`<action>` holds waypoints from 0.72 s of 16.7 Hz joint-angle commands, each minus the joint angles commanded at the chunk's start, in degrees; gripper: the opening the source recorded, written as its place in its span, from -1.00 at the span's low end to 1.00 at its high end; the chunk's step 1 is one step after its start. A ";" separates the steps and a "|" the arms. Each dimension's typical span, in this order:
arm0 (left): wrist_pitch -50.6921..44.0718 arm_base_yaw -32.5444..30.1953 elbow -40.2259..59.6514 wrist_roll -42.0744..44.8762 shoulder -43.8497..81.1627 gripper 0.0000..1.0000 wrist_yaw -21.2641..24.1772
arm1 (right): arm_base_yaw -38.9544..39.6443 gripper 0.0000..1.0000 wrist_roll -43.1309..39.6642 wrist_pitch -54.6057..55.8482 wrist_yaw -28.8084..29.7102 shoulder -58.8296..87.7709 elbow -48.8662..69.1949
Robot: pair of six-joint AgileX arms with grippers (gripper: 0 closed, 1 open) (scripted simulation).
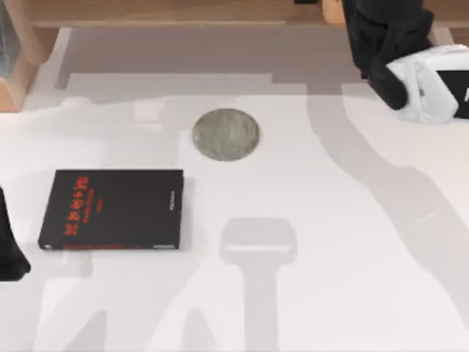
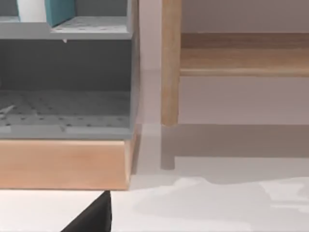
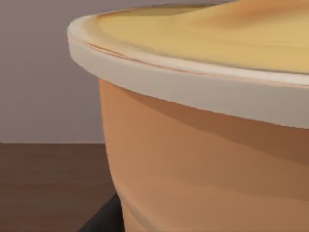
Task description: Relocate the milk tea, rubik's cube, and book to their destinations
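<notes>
Milk tea (image 3: pixel 203 145) is sitting right against your right wrist camera, near the tabletop's far right corner; whether the right gripper is gripping it, you cannot tell; keep the cup upright while carrying; your left arm (image 1: pixel 11 249) is idling at the left edge.

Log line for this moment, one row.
right claw: close at milk tea | left arm: table's left edge | black book, grey coaster: on table

The bench (image 1: pixel 352 293) looks smooth, matt white. The black book (image 1: pixel 111 210) has a matt cover; the grey disc (image 1: pixel 226 134) looks rough, stone-like. The shelf (image 2: pixel 63 164) has a pale wood base, and the milk tea (image 3: pixel 203 159) looks smooth, faintly glossy.
</notes>
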 joint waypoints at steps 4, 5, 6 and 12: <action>0.00 0.00 0.00 0.00 0.00 1.00 0.00 | 1.88 -1.00 0.08 2.19 1.77 -6.62 -9.51; 0.00 0.00 0.00 0.00 0.00 1.00 0.00 | 2.35 -1.00 0.10 2.75 2.22 -7.44 -10.41; 0.00 0.00 0.00 0.00 0.00 1.00 0.00 | 2.55 -1.00 0.11 2.98 2.40 -7.67 -10.69; 0.00 0.00 0.00 0.00 0.00 1.00 0.00 | 3.91 -1.00 0.37 3.99 3.46 -6.97 -8.98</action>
